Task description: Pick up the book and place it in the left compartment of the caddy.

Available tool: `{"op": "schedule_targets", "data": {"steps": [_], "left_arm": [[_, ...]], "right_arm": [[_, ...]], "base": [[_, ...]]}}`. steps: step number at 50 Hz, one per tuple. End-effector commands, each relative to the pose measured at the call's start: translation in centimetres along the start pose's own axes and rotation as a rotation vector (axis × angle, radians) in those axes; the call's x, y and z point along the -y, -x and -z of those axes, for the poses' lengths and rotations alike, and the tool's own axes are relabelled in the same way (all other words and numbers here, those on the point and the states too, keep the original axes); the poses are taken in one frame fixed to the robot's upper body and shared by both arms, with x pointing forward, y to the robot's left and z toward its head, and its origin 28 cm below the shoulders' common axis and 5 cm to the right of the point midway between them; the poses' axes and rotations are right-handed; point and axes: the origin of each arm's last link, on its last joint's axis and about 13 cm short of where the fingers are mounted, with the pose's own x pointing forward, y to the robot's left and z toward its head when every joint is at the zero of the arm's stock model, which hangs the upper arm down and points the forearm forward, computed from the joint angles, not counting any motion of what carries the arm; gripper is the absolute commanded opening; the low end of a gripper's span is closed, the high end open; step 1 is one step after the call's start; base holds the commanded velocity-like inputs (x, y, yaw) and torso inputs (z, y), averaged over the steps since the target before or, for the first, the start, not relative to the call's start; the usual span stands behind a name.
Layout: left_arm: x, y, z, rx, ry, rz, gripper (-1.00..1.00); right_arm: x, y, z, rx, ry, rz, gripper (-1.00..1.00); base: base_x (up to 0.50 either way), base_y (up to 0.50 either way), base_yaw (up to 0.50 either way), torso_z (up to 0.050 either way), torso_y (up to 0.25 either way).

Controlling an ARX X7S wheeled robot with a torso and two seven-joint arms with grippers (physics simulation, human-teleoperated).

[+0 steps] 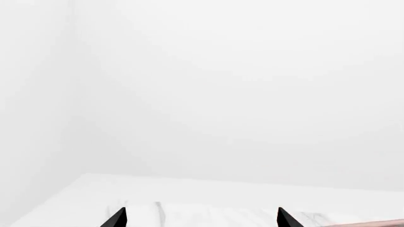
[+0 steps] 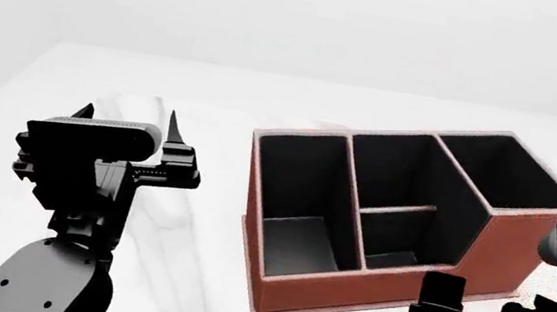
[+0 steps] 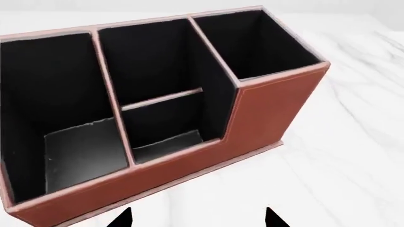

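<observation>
Here, left gripper [image 2: 127, 119] raised beside the caddy [image 2: 486, 249], fingers pointing away over the marble table [image 2: 192, 218], jaws wide apart, empty; right gripper [image 3: 197, 218] low in front of caddy, tips spread, holding nothing; no book lies in the left compartment [image 2: 300, 197].

A reddish-brown leather-look caddy [image 3: 265, 118] with black-lined cells stands on white marbled tabletop [image 3: 353, 156]; its long left compartment [image 3: 50, 71] is empty.
</observation>
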Motion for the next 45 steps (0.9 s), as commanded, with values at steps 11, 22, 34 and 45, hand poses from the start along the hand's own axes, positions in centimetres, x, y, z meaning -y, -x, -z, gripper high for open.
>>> {"op": "schedule_targets", "data": {"steps": [11, 22, 34, 45], "left_arm": [[-0.1, -0.3, 0.1, -0.008, 0.001, 0.000, 1.00], [-0.2, -0.7, 0.4, -0.017, 0.002, -0.007, 1.00], [-0.1, -0.8, 0.6, -0.024, -0.001, -0.005, 1.00], [-0.3, -1.0, 0.6, -0.028, 0.008, -0.015, 1.00]], "right_arm": [[1.1, 1.0, 3.1, -0.211, -0.160, 0.127, 1.00], [1.6, 0.8, 4.7, -0.278, -0.205, 0.182, 1.00], [1.9, 0.8, 6.4, -0.312, -0.234, 0.301, 1.00], [2.7, 2.0, 8.8, -0.399, -0.455, 0.340, 1.00]], "base": [[0.00, 0.00, 0.00, 0.000, 0.000], [0.00, 0.00, 0.00, 0.000, 0.000], [0.00, 0.00, 0.00, 0.000, 0.000], [0.00, 0.00, 0.00, 0.000, 0.000]]}}
